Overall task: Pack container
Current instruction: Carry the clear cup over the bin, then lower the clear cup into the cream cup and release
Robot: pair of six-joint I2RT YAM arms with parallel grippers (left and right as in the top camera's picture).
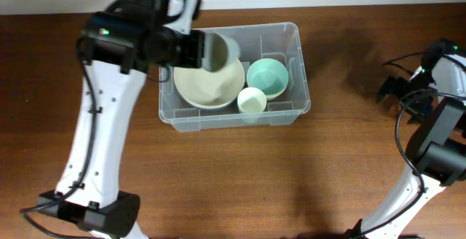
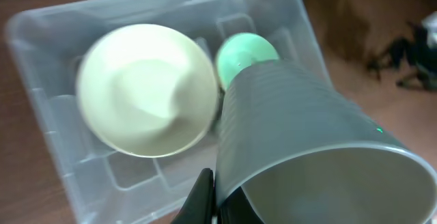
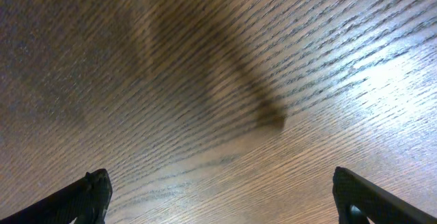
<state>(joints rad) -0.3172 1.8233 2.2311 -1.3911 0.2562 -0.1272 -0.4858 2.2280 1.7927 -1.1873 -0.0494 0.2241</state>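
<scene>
The clear plastic container [image 1: 291, 111] stands at the table's middle back. It holds a large cream bowl [image 1: 207, 84], a mint green bowl [image 1: 268, 77] and a small pale cup [image 1: 252, 101]. My left gripper [image 1: 198, 51] is shut on the rim of a grey translucent cup [image 1: 220, 52] and holds it above the container's back left, over the cream bowl. In the left wrist view the grey cup [image 2: 307, 149] fills the lower right, with the gripper [image 2: 217, 200] pinching its wall, the cream bowl [image 2: 147, 91] and the container [image 2: 48, 39] below. My right gripper [image 3: 222, 197] is open and empty over bare wood.
The right arm [image 1: 437, 115] rests at the table's far right edge, well away from the container. The left arm's base [image 1: 95, 210] stands at the front left. A wooden table [image 1: 240, 181] lies all around the container.
</scene>
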